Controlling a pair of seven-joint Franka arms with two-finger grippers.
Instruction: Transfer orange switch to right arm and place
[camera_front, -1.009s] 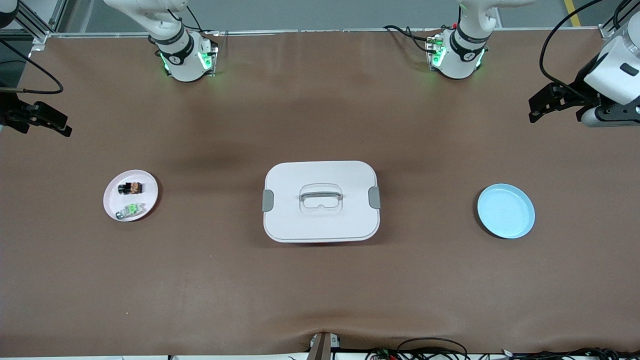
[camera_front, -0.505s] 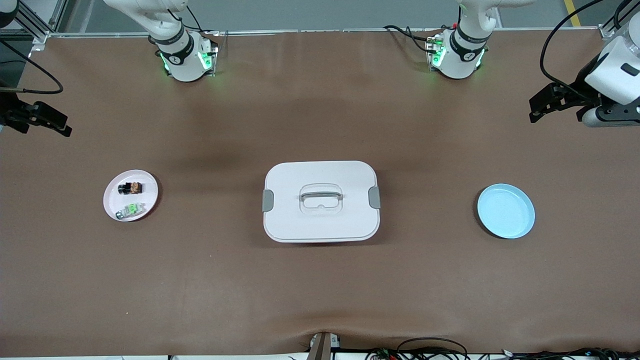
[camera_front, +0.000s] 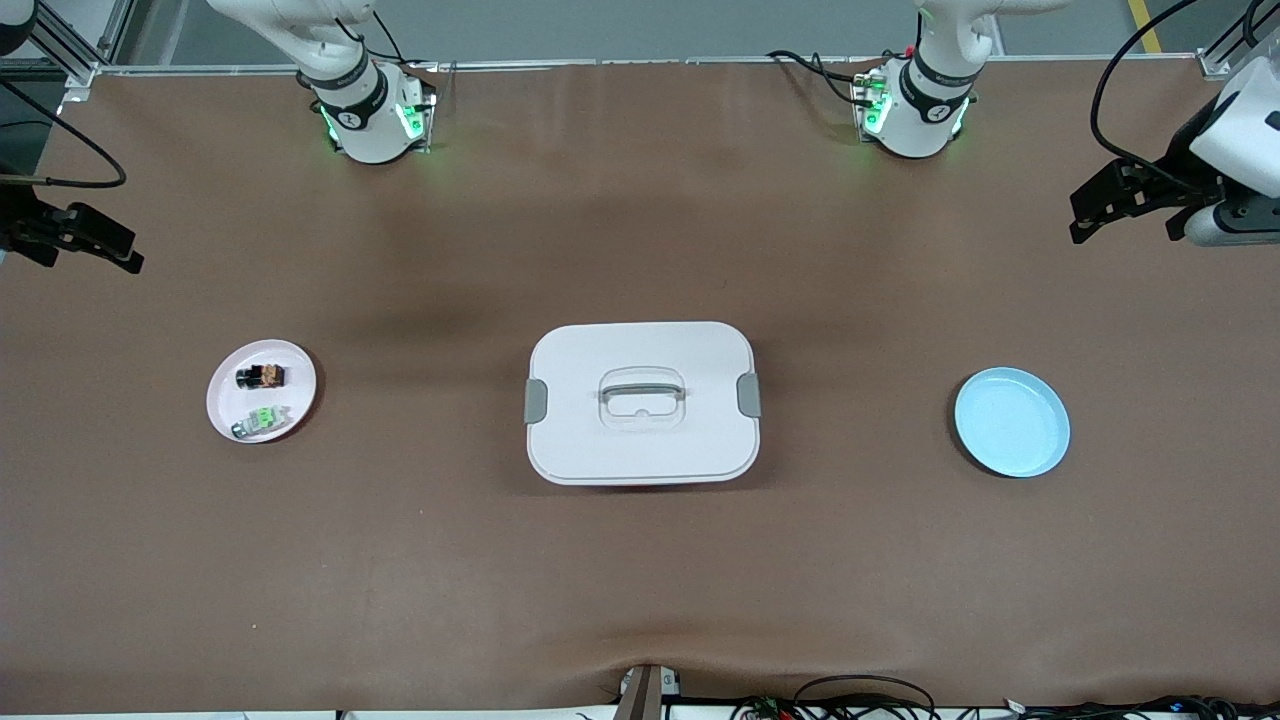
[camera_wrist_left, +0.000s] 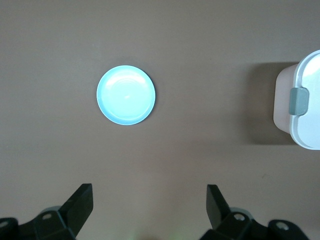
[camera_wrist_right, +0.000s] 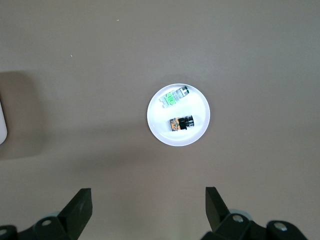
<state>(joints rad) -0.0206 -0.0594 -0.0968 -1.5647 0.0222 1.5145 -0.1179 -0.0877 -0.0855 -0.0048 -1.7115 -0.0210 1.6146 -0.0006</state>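
Note:
The orange switch (camera_front: 261, 377) lies on a small white plate (camera_front: 298, 385) toward the right arm's end of the table, beside a tiny green-and-silver part (camera_front: 262, 420). The right wrist view shows the switch (camera_wrist_right: 181, 122), the green part (camera_wrist_right: 175, 97) and the plate (camera_wrist_right: 200, 107) far below. My right gripper (camera_front: 125, 252) is open and empty, high over the bare table at that end; its open jaws frame bare table in its wrist view (camera_wrist_right: 148, 197). My left gripper (camera_front: 1078, 217) is open and empty, high over the table at the left arm's end, also seen in its wrist view (camera_wrist_left: 149, 194).
A white lidded container (camera_front: 641, 402) with grey clips and a handle stands mid-table; its end shows in the left wrist view (camera_wrist_left: 302, 100). A light blue plate (camera_front: 1012, 422) lies toward the left arm's end and shows in the left wrist view (camera_wrist_left: 126, 95).
My left gripper has shifted a little toward the left arm's end of the table. The right arm and all objects have not moved.

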